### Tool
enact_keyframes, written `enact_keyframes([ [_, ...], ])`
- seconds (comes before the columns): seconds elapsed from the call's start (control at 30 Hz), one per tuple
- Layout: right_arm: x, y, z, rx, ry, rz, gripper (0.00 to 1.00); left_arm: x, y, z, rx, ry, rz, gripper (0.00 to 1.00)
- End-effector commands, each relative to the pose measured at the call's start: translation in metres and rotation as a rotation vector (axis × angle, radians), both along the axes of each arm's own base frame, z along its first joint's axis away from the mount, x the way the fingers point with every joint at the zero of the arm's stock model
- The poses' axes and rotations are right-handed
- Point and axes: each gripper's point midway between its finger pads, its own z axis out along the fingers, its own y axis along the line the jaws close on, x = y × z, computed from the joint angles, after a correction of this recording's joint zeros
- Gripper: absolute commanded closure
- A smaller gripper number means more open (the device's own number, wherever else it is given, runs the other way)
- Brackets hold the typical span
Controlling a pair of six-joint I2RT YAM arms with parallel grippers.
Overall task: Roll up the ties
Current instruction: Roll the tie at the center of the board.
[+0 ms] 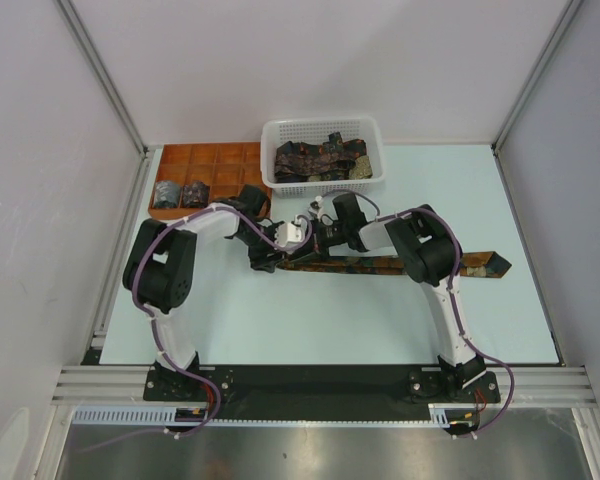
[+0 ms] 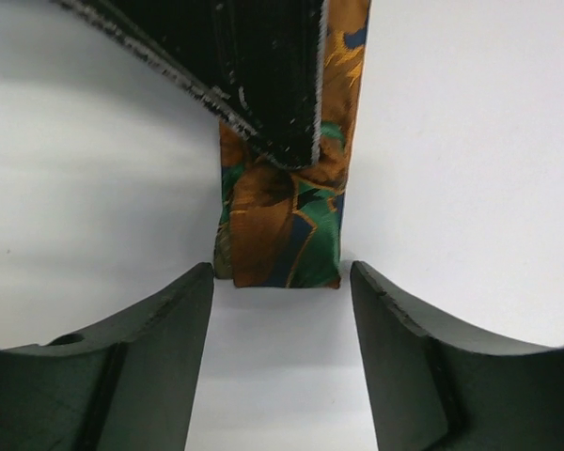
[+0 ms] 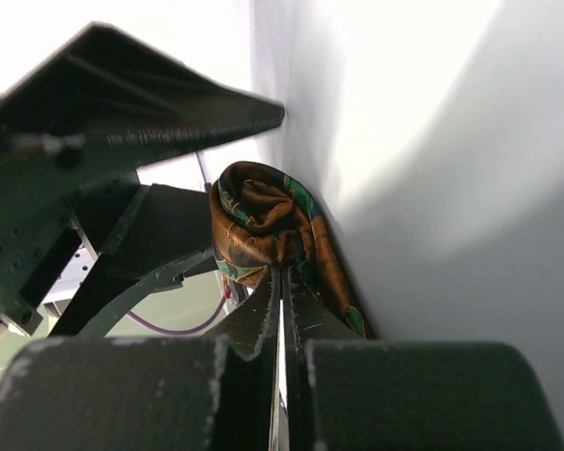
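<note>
We see the pale bench [image 1: 330, 320] carrying everything. At its far edge a white plastic mesh basket [image 1: 372, 135] holds a heap of dark patterned neckties [image 1: 315, 160] not yet rolled. Just to the basket's left, an orange-brown compartment tray [image 1: 195, 155] has two small rolled bundles [image 1: 167, 192] in its near compartments. The tie in hand, a long dark fabric strip with orange, green and gold motifs [image 1: 375, 264], lies flat across the middle of the bench. Its pointed wide end lies out to the right and its narrow end sits under the two grippers. We judge the step to be the start of the roll on this tie. The right gripper [image 3: 282, 291] has its jaws clamped on the narrow end, where the fabric curls into a small first turn just ahead of them. The left gripper [image 2: 282, 277] hovers at that end, its jaws open and closing with the folded fabric between their tips. Most of the strip lies unrolled. As we read it, the next move calls for the right wrist to turn the curl over along the strip and keep it tight. The left jaws should be ready to steady the bundle so the turn does not spring open.
</note>
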Motion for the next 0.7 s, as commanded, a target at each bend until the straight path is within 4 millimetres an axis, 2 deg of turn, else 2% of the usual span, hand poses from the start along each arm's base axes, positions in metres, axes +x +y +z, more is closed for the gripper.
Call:
enact_keyframes([
  [0.0, 0.003, -0.008, -0.014, -0.014, 0.014, -0.027, 1.0, 0.003, -0.027, 0.017, -0.07, -0.025, -0.042, 0.39],
  [0.17, 0.004, -0.008, -0.011, -0.005, 0.007, -0.028, 1.0, 0.003, -0.04, 0.032, -0.112, -0.035, -0.054, 0.53],
  [0.3, 0.004, -0.007, -0.009, 0.001, 0.007, -0.032, 1.0, 0.0, -0.054, 0.041, -0.128, -0.043, -0.069, 0.56],
  [0.5, 0.004, -0.007, 0.003, 0.015, -0.027, -0.026, 0.99, -0.007, -0.066, 0.025, -0.108, 0.001, -0.088, 0.59],
  [0.67, 0.003, -0.009, 0.007, 0.014, -0.04, -0.04, 0.99, -0.013, -0.072, 0.016, -0.094, 0.027, -0.098, 0.56],
])
